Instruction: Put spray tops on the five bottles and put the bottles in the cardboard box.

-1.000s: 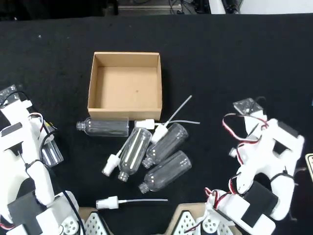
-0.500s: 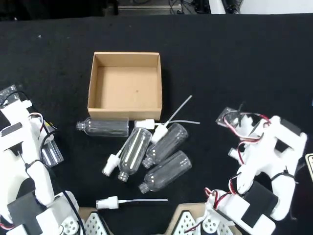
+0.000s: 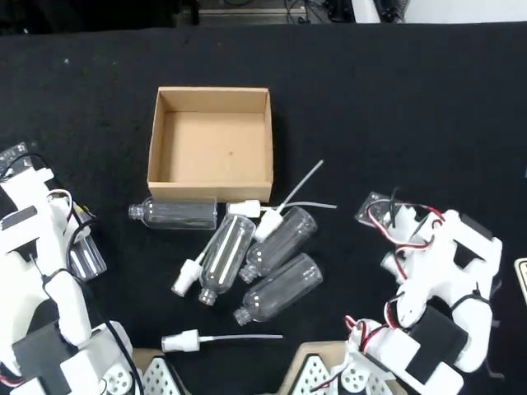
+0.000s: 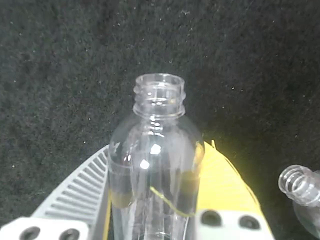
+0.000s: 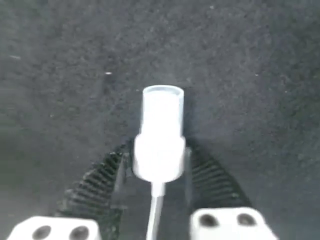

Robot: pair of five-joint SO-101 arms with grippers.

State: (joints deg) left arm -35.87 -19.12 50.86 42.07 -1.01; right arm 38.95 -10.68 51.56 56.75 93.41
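Note:
My left gripper [image 4: 152,172] is shut on a clear bottle [image 4: 154,165] whose open neck points away over the black cloth; in the high view this bottle [image 3: 85,257] is at the left edge. My right gripper [image 5: 159,155] is closing on a white spray top [image 5: 161,135], its thin tube running back between the fingers. The right arm [image 3: 445,271] stands at the right of the table. Several more clear bottles [image 3: 224,255] lie uncapped in the middle with loose spray tops [image 3: 183,340] among them. The open cardboard box [image 3: 211,179] sits behind them with nothing in it.
Another bottle's neck [image 4: 299,186] lies close beside the held bottle. Both arm bases stand at the front edge. A beige object [image 3: 520,278] shows at the right edge. Black cloth lies bare behind and right of the box.
The right arm has turned its gripper and is closing it on the spray top. The left arm and the loose bottles have not moved.

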